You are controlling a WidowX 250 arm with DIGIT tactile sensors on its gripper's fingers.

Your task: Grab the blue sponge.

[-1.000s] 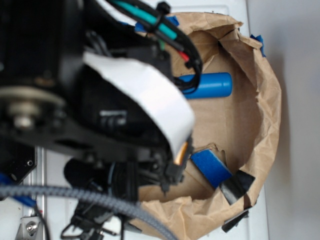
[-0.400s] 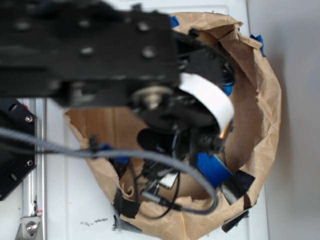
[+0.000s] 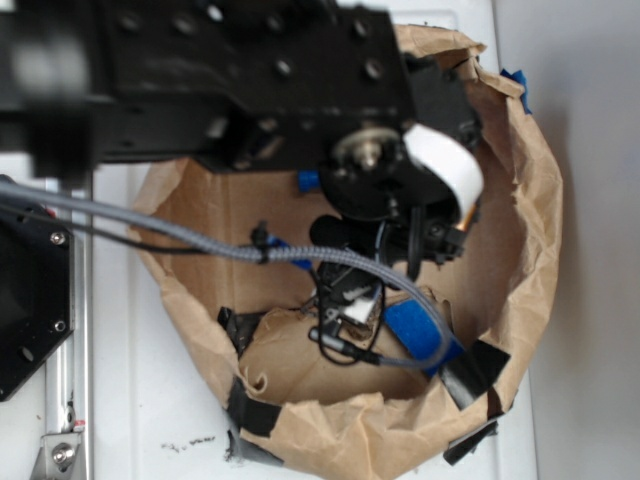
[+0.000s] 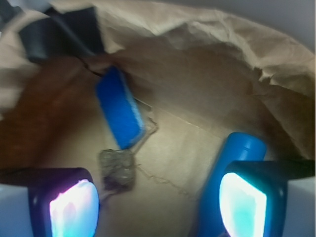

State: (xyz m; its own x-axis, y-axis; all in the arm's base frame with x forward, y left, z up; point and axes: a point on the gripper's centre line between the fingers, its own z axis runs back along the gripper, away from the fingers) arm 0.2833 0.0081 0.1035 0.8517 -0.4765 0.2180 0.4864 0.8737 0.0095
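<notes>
from the exterior view i see my arm (image 3: 230, 85) reaching across the top of a brown paper bag (image 3: 530, 230) whose walls are rolled down into a ragged ring, with black tape (image 3: 470, 372) patching its lower right rim. the bag sits on a white surface (image 3: 140, 400). a grey braided cable (image 3: 150, 235) runs from the left edge across the bag opening and loops down near the blue sponge (image 3: 420, 330). the sponge lies on the bag floor toward the lower right, close to the taped rim, partly crossed by that cable. the gripper itself is hidden under the wrist hardware in this view. a scrap of blue tape (image 3: 517, 82) clings to the outside of the bag at upper right.

from the wrist view the gripper (image 4: 158, 200) has its jaws spread wide, nothing between them, one finger (image 4: 71, 207) at lower left and the other at lower right, both pads glowing pale. the blue sponge (image 4: 120, 107) is ahead and left of centre, tilted on the bag floor, its pale edge showing along the right side, well apart from both fingers. a small grey-brown blocky object lies on the paper just below it. the blue bottle-shaped pin (image 4: 228, 170) lies along the right, its lower part hidden behind the right finger. crumpled paper walls (image 4: 232, 54) rise behind.
</notes>
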